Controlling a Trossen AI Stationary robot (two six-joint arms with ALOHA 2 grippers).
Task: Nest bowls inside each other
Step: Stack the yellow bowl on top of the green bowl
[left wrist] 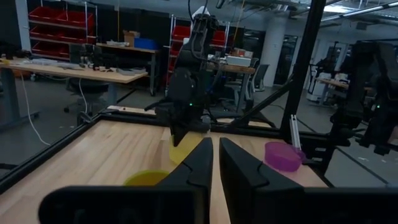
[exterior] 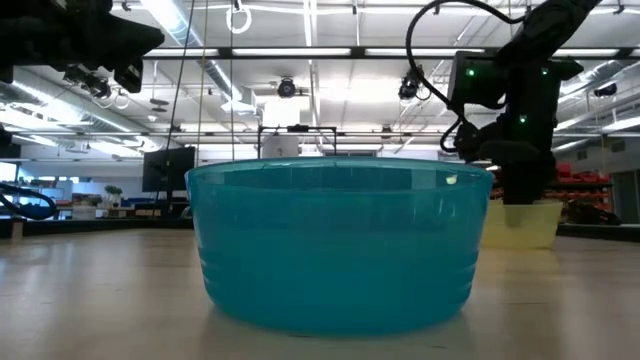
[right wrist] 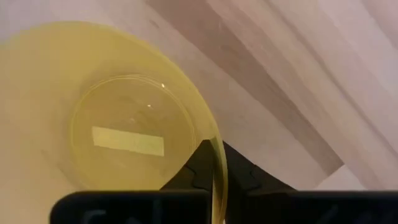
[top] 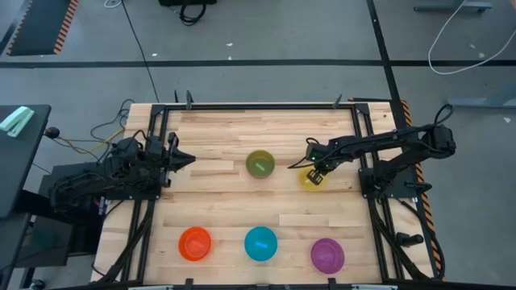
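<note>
Five small round bowls stand upright on their bases on the wooden table. The olive green bowl [top: 260, 163] is mid-table, with the yellow bowl [top: 313, 180] to its right. Orange [top: 194, 243], bright blue [top: 260, 243] and purple [top: 327, 254] line the near edge. My right gripper [top: 316, 171] reaches in from the right and is shut on the yellow bowl [right wrist: 124, 118]. My left gripper [top: 184, 158] hovers shut at the table's left side, touching nothing. In the low view the blue bowl [exterior: 335, 245] fills the foreground, with the yellow bowl [exterior: 520, 225] behind it. My right gripper pinches the yellow bowl's rim [right wrist: 219, 155], one finger inside the bowl and one finger [right wrist: 244, 177] outside its wall. The fingers come from above, pointing down. The bowl stands upright, and its base looks to be on the table [exterior: 560, 290].
A black metal frame [top: 258, 105] runs around the table. My left arm's base sits at the left edge and my right arm's base [top: 391, 179] at the right edge. Bare wood [top: 226, 201] lies between the far pair of bowls and the near row.
</note>
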